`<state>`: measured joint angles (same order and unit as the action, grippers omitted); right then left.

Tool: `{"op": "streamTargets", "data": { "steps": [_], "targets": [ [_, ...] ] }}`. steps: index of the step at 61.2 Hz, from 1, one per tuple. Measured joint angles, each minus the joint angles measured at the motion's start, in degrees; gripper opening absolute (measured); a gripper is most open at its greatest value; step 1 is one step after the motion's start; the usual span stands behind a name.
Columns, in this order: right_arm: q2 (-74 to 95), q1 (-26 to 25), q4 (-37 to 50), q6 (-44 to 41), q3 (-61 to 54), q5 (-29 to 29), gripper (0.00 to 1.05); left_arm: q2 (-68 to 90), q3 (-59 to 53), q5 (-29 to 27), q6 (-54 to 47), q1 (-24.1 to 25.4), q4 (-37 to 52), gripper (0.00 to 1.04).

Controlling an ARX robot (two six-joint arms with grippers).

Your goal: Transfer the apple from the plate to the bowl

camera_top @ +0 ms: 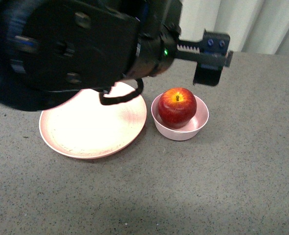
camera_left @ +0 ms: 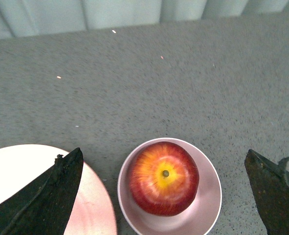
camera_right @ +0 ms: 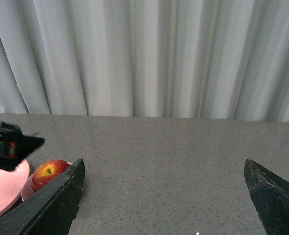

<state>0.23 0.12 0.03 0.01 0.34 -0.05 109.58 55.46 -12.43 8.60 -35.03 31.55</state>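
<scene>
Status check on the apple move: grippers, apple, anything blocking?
Left gripper open, above the small pale pink bowl. Right gripper open, empty, off to the side. Glossy dark red apple sits in the bowl; wide salmon-pink plate empty. Nothing blocking.

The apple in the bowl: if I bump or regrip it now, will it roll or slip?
The apple looks round and glossy, so it may slip between smooth fingers. It sits stem-up inside the bowl, whose wall would probably stop it rolling away. It fills much of the small bowl, so a sideways push might shift or tip the bowl too.
</scene>
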Motion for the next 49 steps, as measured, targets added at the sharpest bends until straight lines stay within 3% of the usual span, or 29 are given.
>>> {"op": "streamTargets", "data": {
  "steps": [21, 30, 32, 34, 40, 49],
  "targets": [
    [0.0, 0.0, 0.0, 0.0, 0.0, 0.0, 0.95, -28.9, -26.8, -1.2, 8.2, 6.6, -5.0, 0.98],
    [0.0, 0.0, 0.0, 0.0, 0.0, 0.0, 0.95, -35.8, -33.5, -3.8, 7.5, 7.1, -5.0, 0.98],
    [0.0, 0.0, 0.0, 0.0, 0.0, 0.0, 0.95, -34.6, -34.9, -6.9, 5.6, 6.8, 0.2, 0.94],
    [0.0, 0.0, 0.0, 0.0, 0.0, 0.0, 0.95, -32.7, -37.8, -10.8, 1.8, 7.3, 10.9, 0.87],
    [0.0, 0.0, 0.0, 0.0, 0.0, 0.2, 0.95, -33.2, -44.3, -11.3, -3.6, 10.1, 27.4, 0.71],
    [0.0, 0.0, 0.0, 0.0, 0.0, 0.2, 0.95, -41.9, -48.2, -6.7, -6.9, 14.9, 28.6, 0.46]
  ]
}}
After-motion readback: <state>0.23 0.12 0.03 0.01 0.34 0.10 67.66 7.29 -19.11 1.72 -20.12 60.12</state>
